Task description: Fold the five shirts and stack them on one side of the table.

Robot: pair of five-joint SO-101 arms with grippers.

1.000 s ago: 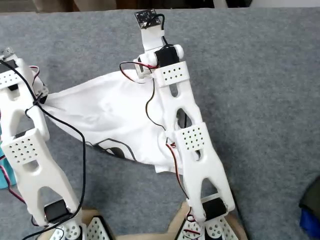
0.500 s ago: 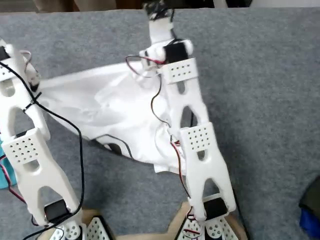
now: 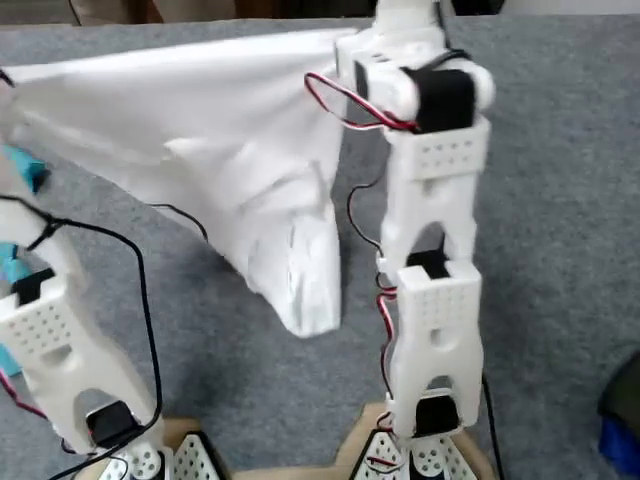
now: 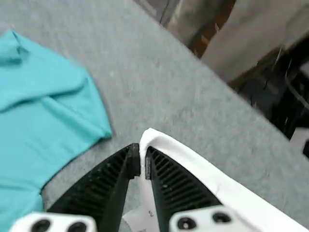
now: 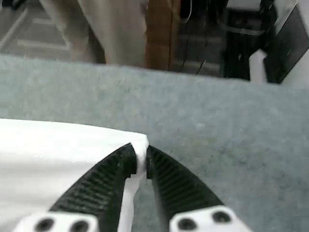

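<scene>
High view. The white shirt (image 3: pixel 230 140) is off the grey desk (image 3: pixel 560 250), spread between the two arms. Its upper edge runs almost level from the frame's left border to the wrist of the right arm (image 3: pixel 432 200), which stands tall and stretched toward the desk's far side. Below that edge the cloth sags in loose folds and narrows to a low point in front of the right arm's base. We cannot tell whether that point touches the desk. The left arm (image 3: pixel 50 340) rises along the left border, and its wrist is cut off by the frame. Patches of the teal shirt (image 3: pixel 22 165) show at that border, just under the white cloth. A dark thing with a blue patch (image 3: pixel 622 415) sits at the lower right edge, well apart from both arms.

Left wrist view. The left tool (image 4: pixel 140 157) is closed on the white shirt: the two black ribbed jaws meet with a thin fold of the hem pinched between them. The hem leads away from the tips as a taut white band. The teal shirt lies rumpled on the desk beneath, apart from the tool.

Right wrist view. The right tool (image 5: pixel 139 155) is likewise clamped on a corner of the white shirt, with the cloth squeezed at the jaw tips. The rest of the shirt spreads flat to one side. Grey desk lies beyond.
</scene>
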